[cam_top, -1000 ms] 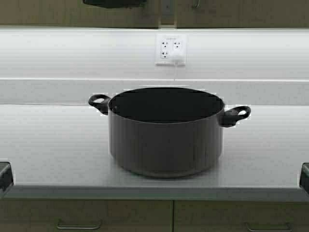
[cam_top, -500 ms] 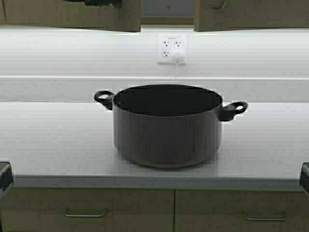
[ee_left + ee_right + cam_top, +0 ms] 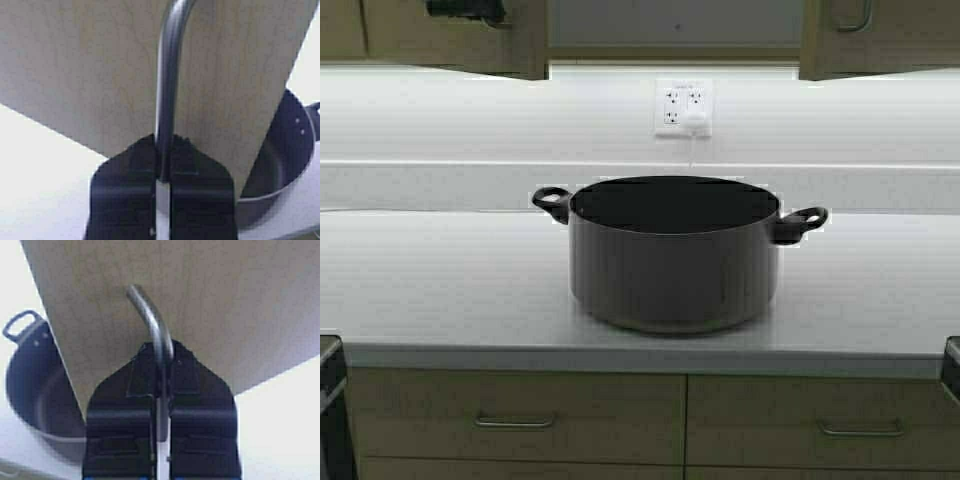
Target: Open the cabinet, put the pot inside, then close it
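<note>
The dark grey pot [image 3: 672, 260] stands on the white counter, without a lid. Above it the tan cabinet stands open, its left door [image 3: 510, 40] and right door [image 3: 900, 40] swung towards me and the grey inside [image 3: 675, 20] showing between them. My left gripper [image 3: 163, 142] is shut on the left door's metal pull [image 3: 169, 75]; it shows in the high view as a dark shape [image 3: 465, 10]. My right gripper [image 3: 161, 352] is shut on the right door's pull [image 3: 150, 315]. The pot shows below each door in the wrist views [image 3: 287, 150] [image 3: 35, 380].
The white counter [image 3: 420, 290] runs the full width. A wall outlet [image 3: 684, 108] with a plug sits behind the pot. Tan drawers with bar pulls [image 3: 515, 422] [image 3: 860, 430] lie under the counter's front edge.
The robot has backed away from the counter: the pot looks smaller and the drawers show more. Both doors have swung wider open, and the grey inside now shows broadly.
</note>
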Controlling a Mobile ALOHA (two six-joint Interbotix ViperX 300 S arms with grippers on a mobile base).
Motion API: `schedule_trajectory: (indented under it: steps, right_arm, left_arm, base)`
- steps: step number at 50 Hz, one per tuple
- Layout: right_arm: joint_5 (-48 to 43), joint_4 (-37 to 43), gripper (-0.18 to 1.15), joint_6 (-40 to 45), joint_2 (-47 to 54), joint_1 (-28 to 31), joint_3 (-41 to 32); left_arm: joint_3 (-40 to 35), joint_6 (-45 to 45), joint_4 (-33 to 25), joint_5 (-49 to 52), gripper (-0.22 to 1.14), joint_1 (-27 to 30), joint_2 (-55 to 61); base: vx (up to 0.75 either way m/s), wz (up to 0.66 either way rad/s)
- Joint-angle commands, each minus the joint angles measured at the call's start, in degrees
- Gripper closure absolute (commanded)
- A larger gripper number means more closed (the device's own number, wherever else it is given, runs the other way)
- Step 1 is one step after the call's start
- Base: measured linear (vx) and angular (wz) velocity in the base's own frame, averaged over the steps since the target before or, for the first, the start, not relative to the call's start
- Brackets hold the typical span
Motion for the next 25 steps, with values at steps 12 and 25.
schedule_trajectory:
  steps: [12, 25]
  right_arm:
    - [5.3, -2.2, 0.56, 1.3, 0.5, -3.5, -0.8]
    - [13.1, -4.0, -0.05, 5.7, -1.5, -7.6, -1.6]
  left_arm:
    - [-1.5, 0.0, -0.2, 1.8, 0.74, 4.2, -1.4]
    - [-0.9, 1.3, 0.0, 3.2, -0.17, 4.5, -1.3]
  base:
    - [-0.10, 0.01]
    - [-0.05, 0.02]
